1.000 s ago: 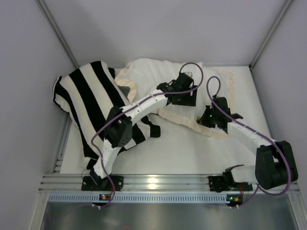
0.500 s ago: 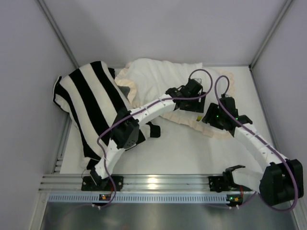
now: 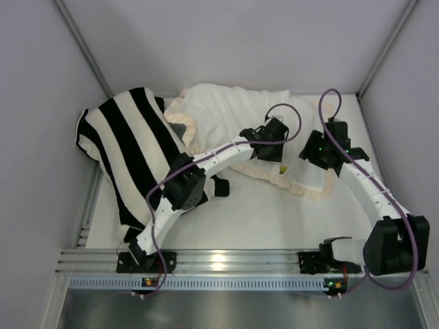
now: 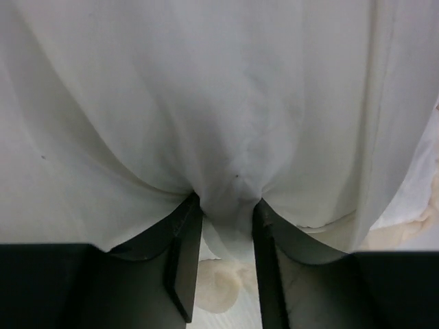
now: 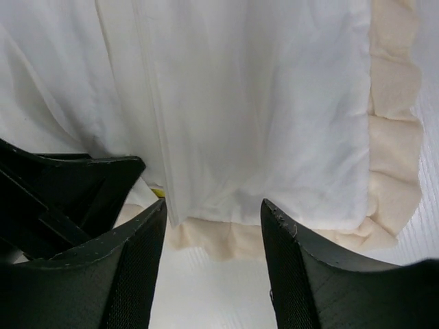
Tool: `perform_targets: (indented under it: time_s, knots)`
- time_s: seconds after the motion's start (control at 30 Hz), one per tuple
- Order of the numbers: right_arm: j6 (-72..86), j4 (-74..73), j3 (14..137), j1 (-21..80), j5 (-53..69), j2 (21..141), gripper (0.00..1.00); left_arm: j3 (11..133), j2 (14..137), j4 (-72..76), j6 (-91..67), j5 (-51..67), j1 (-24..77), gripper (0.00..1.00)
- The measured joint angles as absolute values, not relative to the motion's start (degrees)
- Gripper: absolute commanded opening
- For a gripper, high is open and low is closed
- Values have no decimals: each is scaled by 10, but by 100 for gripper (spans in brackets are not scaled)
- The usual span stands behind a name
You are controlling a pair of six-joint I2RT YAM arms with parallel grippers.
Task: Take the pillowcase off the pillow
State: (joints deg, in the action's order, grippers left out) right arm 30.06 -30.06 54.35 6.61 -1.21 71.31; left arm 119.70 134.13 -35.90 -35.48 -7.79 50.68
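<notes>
The pillowcase (image 3: 219, 110) lies cream-white face up across the back of the table, its ruffled frill (image 5: 391, 157) along the edges. Almost all of the pillow is hidden inside it; only a yellow sliver (image 5: 158, 193) peeks out at the near hem (image 3: 282, 168). My left gripper (image 4: 223, 205) is closing on a fold of the case's white fabric (image 4: 226, 171), near the middle of the near edge (image 3: 273, 152). My right gripper (image 5: 214, 205) stands open just right of it (image 3: 322, 154), above the hem and frill, with nothing between its fingers.
A black-and-white striped cushion (image 3: 130, 151) lies at the left, partly under my left arm. Grey walls close in the table at the left, back and right. A metal rail (image 3: 219, 260) runs along the near edge.
My left gripper is closing on a fold of the white fabric. My right gripper has opened, let go and moved back and to the right.
</notes>
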Motion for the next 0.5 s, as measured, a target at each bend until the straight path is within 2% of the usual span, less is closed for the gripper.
perform_targets:
  time_s: [0.03, 0.07, 0.1, 0.33, 0.5]
  knots:
    - [301, -300, 548, 66, -11, 720, 54, 1195, 1342, -359, -356, -81, 506, 25]
    - [300, -300, 552, 66, -9, 726, 54, 1193, 1342, -359, -355, -84, 505, 10]
    - [300, -300, 556, 66, -3, 734, 54, 1187, 1341, -355, -357, -87, 503, 2]
    - [302, -295, 595, 88, 18, 815, 53, 1067, 1286, -268, -360, -91, 499, 0]
    - [316, -296, 632, 136, -19, 875, 52, 1004, 1249, -220, -361, -90, 498, 0]
